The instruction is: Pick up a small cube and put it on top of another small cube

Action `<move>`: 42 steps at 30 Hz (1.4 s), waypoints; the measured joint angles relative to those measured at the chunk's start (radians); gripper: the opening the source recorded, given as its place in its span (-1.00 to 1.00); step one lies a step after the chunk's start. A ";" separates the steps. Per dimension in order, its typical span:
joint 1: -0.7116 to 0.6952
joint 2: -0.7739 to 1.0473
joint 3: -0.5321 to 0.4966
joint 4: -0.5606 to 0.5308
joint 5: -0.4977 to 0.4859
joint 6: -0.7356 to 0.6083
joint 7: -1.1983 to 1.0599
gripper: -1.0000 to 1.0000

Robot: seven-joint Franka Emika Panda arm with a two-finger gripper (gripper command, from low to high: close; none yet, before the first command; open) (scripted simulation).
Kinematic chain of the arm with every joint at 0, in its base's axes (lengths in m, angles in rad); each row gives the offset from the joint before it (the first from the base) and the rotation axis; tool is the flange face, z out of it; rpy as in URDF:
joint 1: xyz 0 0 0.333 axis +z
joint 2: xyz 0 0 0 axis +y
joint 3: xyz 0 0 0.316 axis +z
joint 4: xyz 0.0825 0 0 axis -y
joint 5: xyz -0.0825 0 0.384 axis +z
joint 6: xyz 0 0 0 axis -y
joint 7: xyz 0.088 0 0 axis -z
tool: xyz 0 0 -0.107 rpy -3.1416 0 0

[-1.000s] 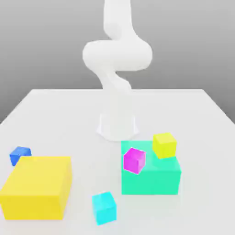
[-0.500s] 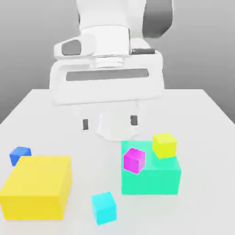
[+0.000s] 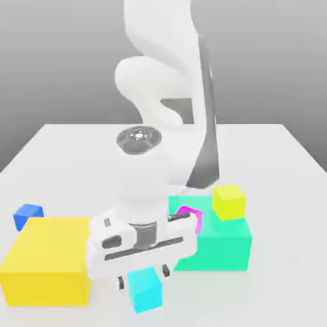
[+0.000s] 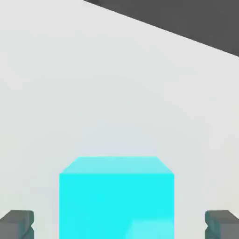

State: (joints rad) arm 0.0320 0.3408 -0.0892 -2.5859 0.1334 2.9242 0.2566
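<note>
Lower centre of the exterior view, the end effector [image 3: 144, 277] stands open astride the cyan cube [image 3: 145, 291] — gripping nothing — with the yellow cube [image 3: 229, 202] right of centre, on the green block [image 3: 220, 250].

The bench [image 3: 281, 191] looks smooth and matt, like plain plastic. The cyan cube [image 3: 145, 290] looks smooth and flat all over, like a plastic toy. The yellow cube [image 3: 228, 202] and the blue cube [image 3: 28, 216] look smooth too, with no bumps. The big yellow block [image 3: 48, 262] and the green block [image 3: 217, 249] look matt and plain. The arm [image 3: 163, 38] looks like smooth white plastic, with a shiny dark round cap [image 3: 138, 139] that has a bright spot on it.
</note>
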 joint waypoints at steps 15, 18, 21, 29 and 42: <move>0.074 -0.251 0.005 -0.018 -0.105 -0.217 0.007 -1.00; 0.152 -0.355 0.039 -0.038 -0.114 -0.294 -0.058 -1.00; 0.190 -0.463 0.054 -0.078 -0.112 -0.364 -0.118 -1.00; 0.303 -0.752 0.112 -0.195 -0.106 -0.543 -0.270 -1.00; 0.405 -0.831 0.148 -0.388 -0.086 -0.442 -0.396 1.00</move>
State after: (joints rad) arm 0.4371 -0.4903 0.0591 -2.9736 0.0474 2.4821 -0.1393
